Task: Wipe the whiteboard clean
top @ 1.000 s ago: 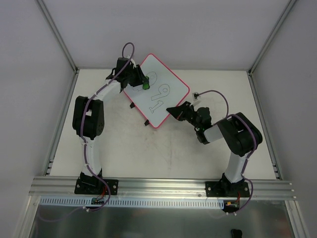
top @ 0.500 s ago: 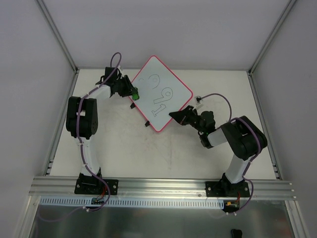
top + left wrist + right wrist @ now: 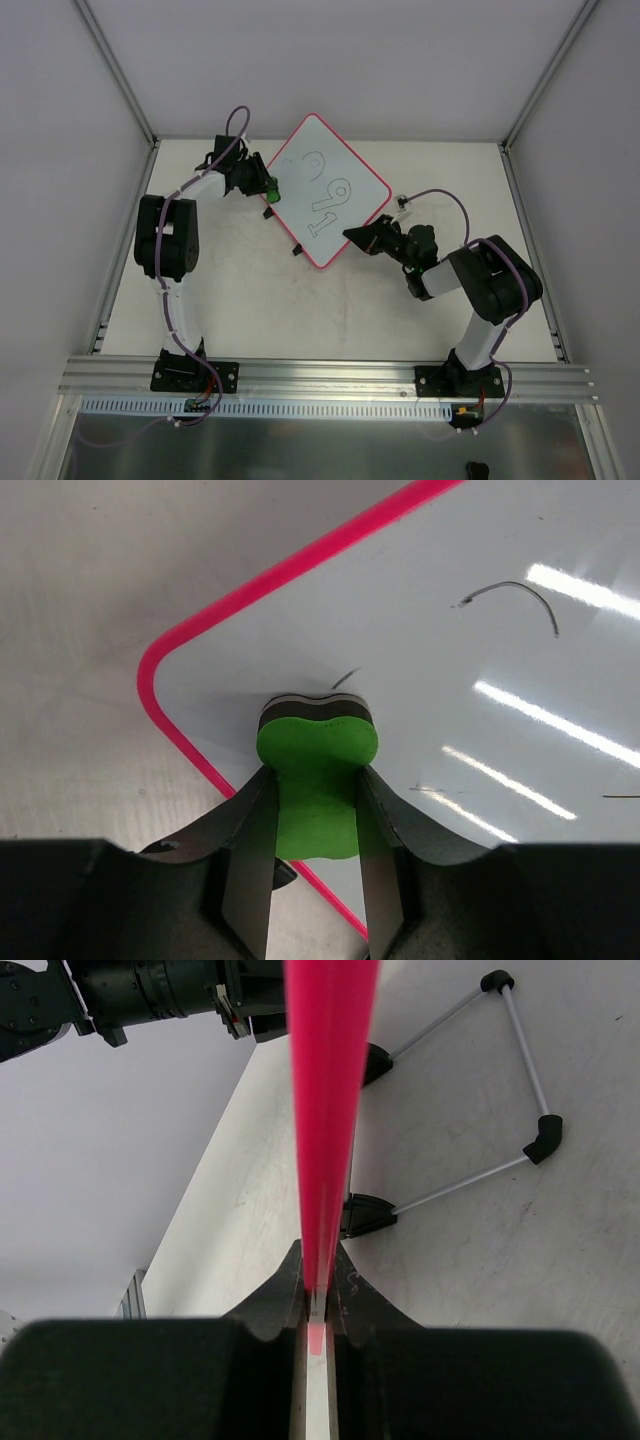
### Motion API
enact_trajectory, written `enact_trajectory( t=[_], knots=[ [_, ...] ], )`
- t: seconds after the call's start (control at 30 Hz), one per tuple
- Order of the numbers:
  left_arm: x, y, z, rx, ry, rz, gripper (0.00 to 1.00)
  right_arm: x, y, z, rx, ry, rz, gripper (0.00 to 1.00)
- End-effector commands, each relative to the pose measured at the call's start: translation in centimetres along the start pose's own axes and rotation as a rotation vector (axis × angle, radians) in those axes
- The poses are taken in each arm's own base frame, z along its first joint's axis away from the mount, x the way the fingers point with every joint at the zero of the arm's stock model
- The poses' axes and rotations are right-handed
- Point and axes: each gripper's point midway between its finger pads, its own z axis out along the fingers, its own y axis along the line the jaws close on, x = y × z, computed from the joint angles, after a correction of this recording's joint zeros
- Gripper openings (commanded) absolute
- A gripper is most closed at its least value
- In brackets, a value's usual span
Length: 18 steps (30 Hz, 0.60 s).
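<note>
The whiteboard (image 3: 345,160), white with a pink rim, lies turned like a diamond at the back of the table. Black digits (image 3: 325,195) are written on it. My left gripper (image 3: 268,190) is shut on a green eraser (image 3: 272,191) at the board's left edge. The left wrist view has the eraser (image 3: 318,750) between the fingers (image 3: 250,860), its face set against the whiteboard (image 3: 480,610) just inside a rounded corner. My right gripper (image 3: 352,236) is shut on the board's lower right edge. In the right wrist view the pink rim (image 3: 330,1110) runs edge-on into the gripper (image 3: 318,1300).
A thin wire stand (image 3: 520,1090) with black clips (image 3: 365,1212) sits under the board. Two black clips (image 3: 297,250) poke out along its lower left edge. A metal rail (image 3: 330,375) crosses the near edge, and slanted frame posts (image 3: 115,70) stand at the back corners.
My left gripper has carried the eraser from the board's upper area down and left to its left edge. The board has shifted slightly right with the right gripper.
</note>
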Motion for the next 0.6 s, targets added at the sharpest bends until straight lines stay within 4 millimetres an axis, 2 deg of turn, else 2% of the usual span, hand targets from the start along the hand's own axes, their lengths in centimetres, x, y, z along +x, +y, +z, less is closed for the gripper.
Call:
enact_trajectory(
  t=[0.0,0.13,0.2,0.27,0.3,0.37,0.4,0.57],
  knots=[
    [1.1,-4.9,-0.1,0.059,-0.004,0.112,0.0,-0.5,4.4,0.0,-0.219,-0.007,-0.137,0.0],
    [2.6,-7.2,0.9,0.098,0.011,0.135,0.0,-0.6,4.8,0.2,-0.231,-0.006,-0.134,0.0],
    [3.9,-8.7,1.2,0.114,0.014,0.173,0.0,-0.5,4.7,0.4,-0.233,-0.002,-0.133,0.0],
    [4.9,-10.1,0.9,0.131,0.011,0.211,0.0,-0.5,4.8,0.5,-0.235,-0.002,-0.131,0.0],
    [6.1,-9.9,1.0,0.132,0.034,0.21,0.0,-0.4,4.8,0.6,-0.237,0.002,-0.13,0.0],
    [6.5,-11.0,0.7,0.171,0.024,0.217,0.0,-0.4,5.0,0.7,-0.243,0.006,-0.127,0.0],
    [7.8,-11.1,0.8,0.173,0.046,0.223,0.0,-0.4,5.0,0.8,-0.246,0.007,-0.128,0.0],
    [8.3,-13.3,-0.3,0.246,0.027,0.318,0.0,-0.1,5.2,1.0,-0.254,0.016,-0.127,0.0]
  ],
)
